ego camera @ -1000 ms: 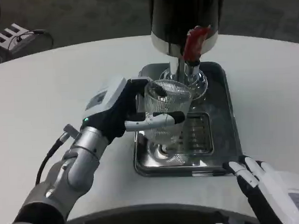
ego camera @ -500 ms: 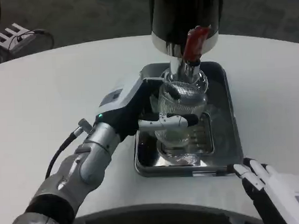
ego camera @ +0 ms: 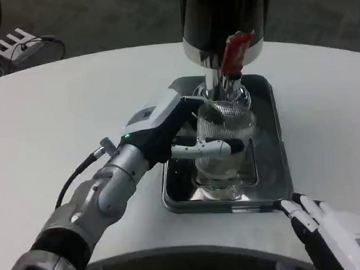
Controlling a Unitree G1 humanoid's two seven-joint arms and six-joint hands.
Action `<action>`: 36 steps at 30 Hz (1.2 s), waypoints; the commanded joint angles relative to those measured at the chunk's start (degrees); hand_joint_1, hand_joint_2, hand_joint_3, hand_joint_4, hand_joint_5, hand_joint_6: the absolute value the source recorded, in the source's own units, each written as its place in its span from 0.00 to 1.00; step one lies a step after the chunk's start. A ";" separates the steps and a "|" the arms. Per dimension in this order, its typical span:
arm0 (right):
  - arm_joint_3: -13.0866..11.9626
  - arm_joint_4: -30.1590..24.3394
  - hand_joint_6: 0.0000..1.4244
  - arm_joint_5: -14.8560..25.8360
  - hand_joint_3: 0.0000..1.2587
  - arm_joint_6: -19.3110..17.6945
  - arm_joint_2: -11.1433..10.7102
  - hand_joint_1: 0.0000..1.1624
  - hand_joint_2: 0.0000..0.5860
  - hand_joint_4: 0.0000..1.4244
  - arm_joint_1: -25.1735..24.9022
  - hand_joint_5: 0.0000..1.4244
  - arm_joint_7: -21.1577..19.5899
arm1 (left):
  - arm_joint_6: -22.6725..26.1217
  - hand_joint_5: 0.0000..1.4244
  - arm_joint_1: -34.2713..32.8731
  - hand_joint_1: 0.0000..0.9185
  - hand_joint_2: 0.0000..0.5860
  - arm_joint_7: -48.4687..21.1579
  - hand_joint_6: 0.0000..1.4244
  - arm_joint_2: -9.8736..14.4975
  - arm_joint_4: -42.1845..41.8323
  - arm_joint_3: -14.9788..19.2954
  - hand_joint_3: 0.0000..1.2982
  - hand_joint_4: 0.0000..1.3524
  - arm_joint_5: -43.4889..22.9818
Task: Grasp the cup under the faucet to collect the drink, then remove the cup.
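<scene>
Nearest the camera, at the lower right edge, the right robot hand (ego camera: 333, 230) hovers over the white tabletop (ego camera: 59, 116) just beside the tray's front corner, fingers apart and holding nothing. From the lower left, the left silver forearm (ego camera: 99, 195) reaches diagonally up toward the middle, a black cable running along it. The left robot hand (ego camera: 174, 135) releases the ribbed clear cup (ego camera: 223, 148) from the side, fingers opening around its wall (one white finger lies over the front). The cup sits upright over the metal tray (ego camera: 277, 166), directly below the red-handled faucet (ego camera: 236, 55) of the black drink dispenser (ego camera: 225, 16) behind it.
</scene>
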 commanded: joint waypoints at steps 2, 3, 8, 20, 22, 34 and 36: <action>-0.12 0.66 0.07 0.89 0.08 0.21 2.04 0.34 0.75 0.00 -0.16 0.00 1.05 | 0.65 0.26 0.54 0.27 0.14 -0.72 0.24 1.33 0.40 -0.33 0.31 0.23 -0.12; -0.11 0.71 0.07 0.82 0.08 0.10 1.98 0.34 0.75 0.00 -0.22 0.00 1.02 | 0.74 0.26 0.54 0.27 0.14 -0.76 0.23 1.40 0.44 -0.41 0.30 0.22 -0.05; -0.35 1.22 0.08 0.56 0.08 0.27 2.12 0.34 0.76 0.00 -1.03 0.00 1.22 | 0.58 0.20 0.32 0.24 0.12 -2.24 0.20 1.64 0.89 -0.81 0.27 0.16 -0.09; -0.11 3.17 0.08 0.04 0.08 1.09 2.67 0.34 0.76 0.00 -2.68 0.00 1.12 | -3.19 0.09 0.69 0.16 0.09 -7.53 0.10 2.83 0.69 0.31 0.07 0.00 -2.99; -0.08 3.34 0.08 0.04 0.08 1.26 2.71 0.34 0.76 0.00 -2.79 0.00 0.99 | -4.37 0.09 1.26 0.15 0.09 -7.69 0.10 3.69 0.26 0.89 0.07 0.00 -3.62; 0.29 5.08 0.08 -0.32 0.08 2.59 2.45 0.34 0.76 0.00 -6.43 0.00 1.43 | -11.78 0.09 8.73 0.07 0.07 -13.13 0.12 11.82 -5.69 8.21 0.11 0.00 -12.85; 0.35 5.35 0.08 -0.44 0.08 2.81 2.33 0.34 0.76 0.00 -7.12 0.00 1.69 | -13.20 0.11 10.69 0.03 0.08 -15.18 0.12 12.99 -7.61 11.14 0.11 0.04 -16.75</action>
